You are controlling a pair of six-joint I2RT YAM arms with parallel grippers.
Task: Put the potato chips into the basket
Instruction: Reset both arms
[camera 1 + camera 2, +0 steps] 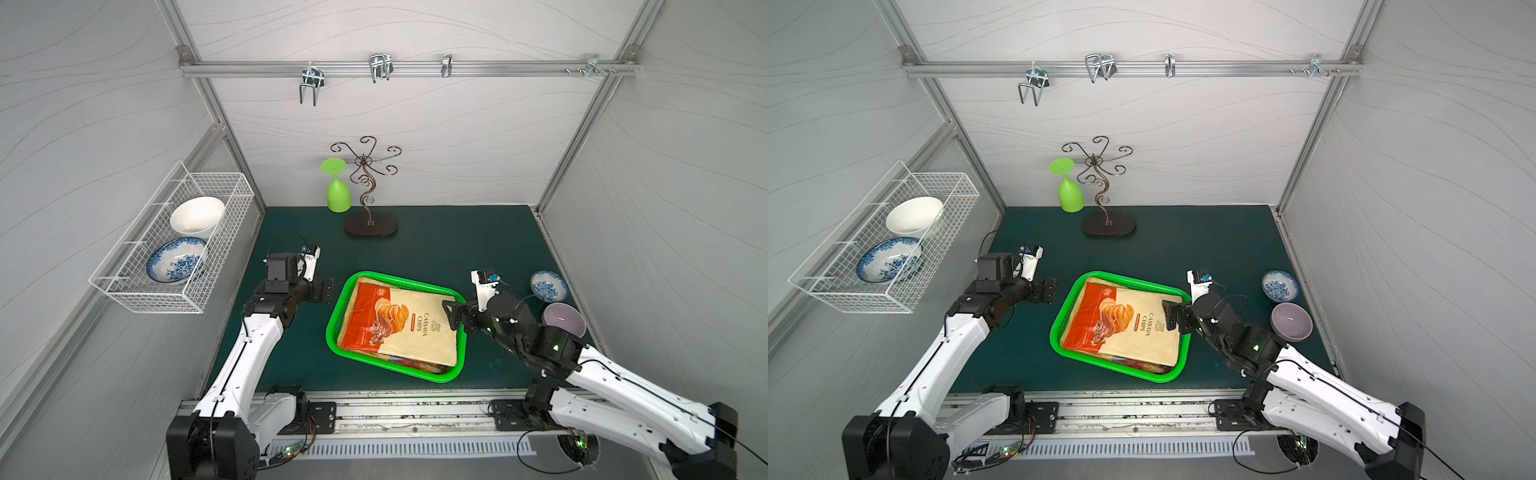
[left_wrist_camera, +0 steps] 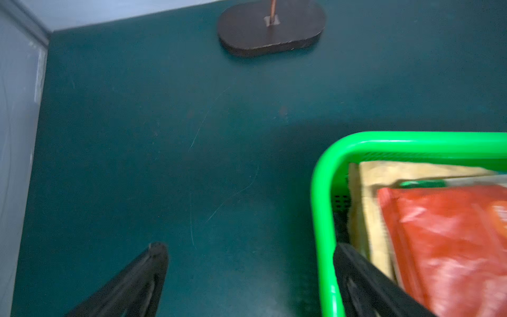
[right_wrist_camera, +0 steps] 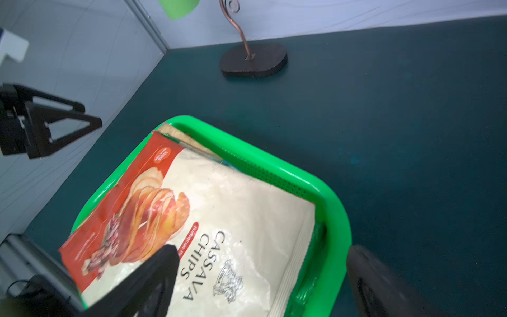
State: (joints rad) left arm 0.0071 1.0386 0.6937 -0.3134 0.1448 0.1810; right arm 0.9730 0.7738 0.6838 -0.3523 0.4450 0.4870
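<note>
The green basket (image 1: pixel 332 328) (image 1: pixel 1054 332) lies mid-table on the dark mat. In it sits a stack of potato chips, topped by the cream-orange "Cassava Chips" bag (image 1: pixel 399 324) (image 1: pixel 1125 324) (image 3: pixel 233 219). Edges of other bags (image 1: pixel 419 365) (image 2: pixel 365 192) peek out beneath it. My left gripper (image 1: pixel 326 289) (image 2: pixel 250 247) is open just left of the basket; one finger overlaps the rim (image 2: pixel 321 192), the other hangs over the mat. At the basket's right end my right gripper (image 1: pixel 451 316) (image 3: pixel 263 249) is open, straddling the rim (image 3: pixel 337 219). Neither holds anything.
A dark scroll stand (image 1: pixel 370 224) with an upturned green goblet (image 1: pixel 338 191) hanging from it stands at the back. A blue-patterned dish (image 1: pixel 548 286) and a purple bowl (image 1: pixel 564 319) sit right of my right arm. A white wire rack (image 1: pixel 124 286) with two bowls hangs on the left wall.
</note>
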